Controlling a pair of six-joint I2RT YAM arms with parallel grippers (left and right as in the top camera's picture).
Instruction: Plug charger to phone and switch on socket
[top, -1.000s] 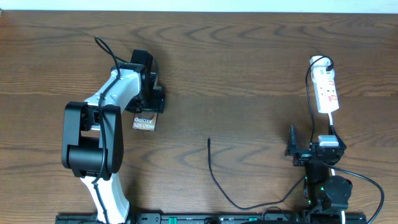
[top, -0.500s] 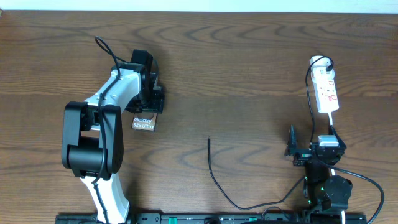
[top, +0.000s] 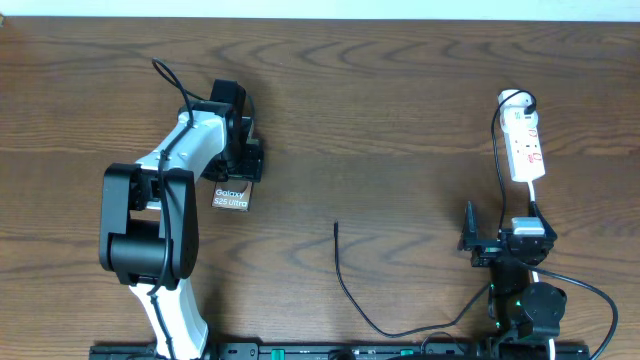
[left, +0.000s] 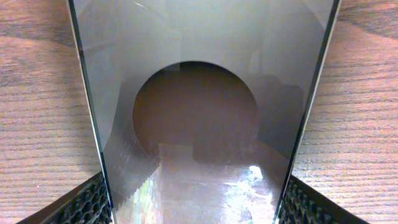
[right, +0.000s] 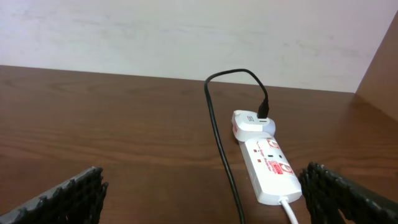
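The phone (top: 231, 197) lies flat on the wooden table at the left, white lettering showing on its near end. In the left wrist view its dark glossy face (left: 199, 112) with a brownish oval fills the frame. My left gripper (top: 238, 172) reaches over its far end, and the pads (left: 93, 205) sit against both long edges. The charger cable (top: 345, 285) curves across the table's middle, its plug tip (top: 336, 226) free. The white socket (top: 526, 145) lies at the right, seen also in the right wrist view (right: 268, 169). My right gripper (top: 500, 235) stands open and empty just before it.
A white adapter (right: 252, 121) with the black cable (right: 219, 137) sits in the socket's far end. A white cord (right: 287, 210) leaves its near end toward the right arm's base (top: 525, 300). A pale wall backs the table.
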